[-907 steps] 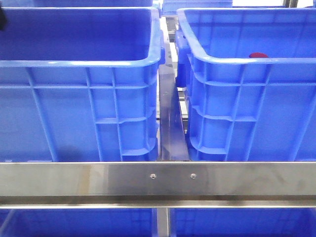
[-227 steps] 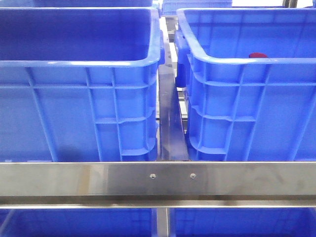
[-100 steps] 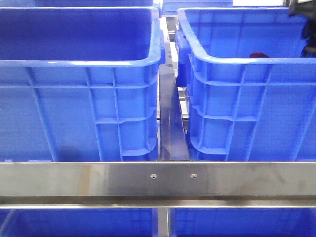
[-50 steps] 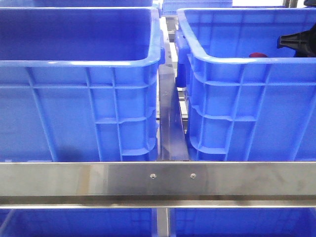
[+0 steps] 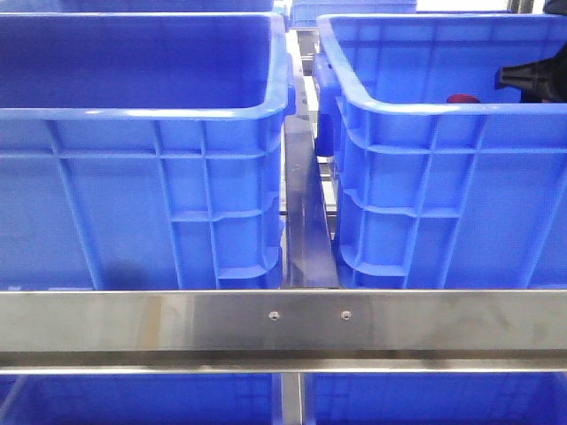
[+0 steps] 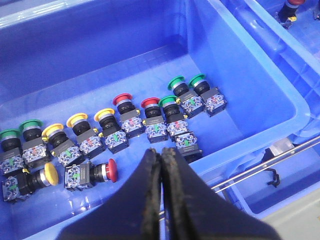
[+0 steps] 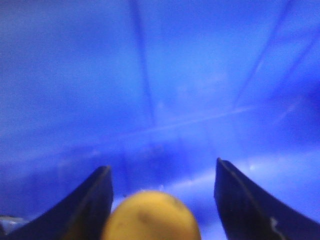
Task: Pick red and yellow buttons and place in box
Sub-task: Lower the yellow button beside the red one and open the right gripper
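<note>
The right claw (image 7: 160, 200) gapes wide inside the right blue box (image 5: 443, 108), with a yellow button (image 7: 150, 217) between its fingers, at lower centre. The left claw (image 6: 161, 165) is pressed together above the button-filled crate (image 6: 260, 95).

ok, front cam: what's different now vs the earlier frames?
The right arm's claw has come into view from the right edge, over the right crate, then dipped slightly in the last half second. Nothing visibly grabbed or released in this view. Unchanged: both crates, left crate included, the red button showing just above the right crate's near rim, and the steel rail.
</note>
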### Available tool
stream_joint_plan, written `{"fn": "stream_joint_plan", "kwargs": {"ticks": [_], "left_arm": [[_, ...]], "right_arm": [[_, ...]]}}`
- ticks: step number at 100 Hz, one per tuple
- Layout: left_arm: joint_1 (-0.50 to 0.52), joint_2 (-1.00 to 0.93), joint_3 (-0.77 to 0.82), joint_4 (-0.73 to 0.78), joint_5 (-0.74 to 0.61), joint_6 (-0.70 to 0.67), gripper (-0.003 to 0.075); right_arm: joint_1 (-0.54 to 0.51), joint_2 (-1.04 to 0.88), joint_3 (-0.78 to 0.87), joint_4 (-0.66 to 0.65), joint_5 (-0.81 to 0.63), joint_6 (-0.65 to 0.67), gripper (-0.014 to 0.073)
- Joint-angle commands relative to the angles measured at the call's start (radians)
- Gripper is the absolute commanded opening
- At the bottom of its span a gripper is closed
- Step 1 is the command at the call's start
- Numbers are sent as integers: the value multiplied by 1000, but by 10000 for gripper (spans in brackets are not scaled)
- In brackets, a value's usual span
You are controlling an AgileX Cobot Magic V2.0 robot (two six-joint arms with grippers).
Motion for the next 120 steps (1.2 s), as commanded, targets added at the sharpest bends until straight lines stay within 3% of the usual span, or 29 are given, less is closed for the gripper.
{"fn": "stream_joint_plan", "kwargs": {"ticks": [1,31,53,82,103,120], "left_arm": [[-8,-3,-23,33,-52,-11,-19],[-8,-3,-23,33,-51,-11,-19],[-8,-3,-23,33,-51,-11,-19],[-8,-3,-23,33,-51,-11,-19],[-8,-3,-23,33,-51,-11,-19],[-8,-3,-23,33,-51,-11,-19]], "right_arm": [[-8,-89,-24,-4,-7,-15,479],[-8,-263,33,-4,6,-15,479],[-8,-513,200,-4,56,-27,476],[-8,-847,417,-4,244,-56,476],[-8,-1052,541,-4,280,-56,476],[-8,-1199,627,-4,287,-56,400]]}}
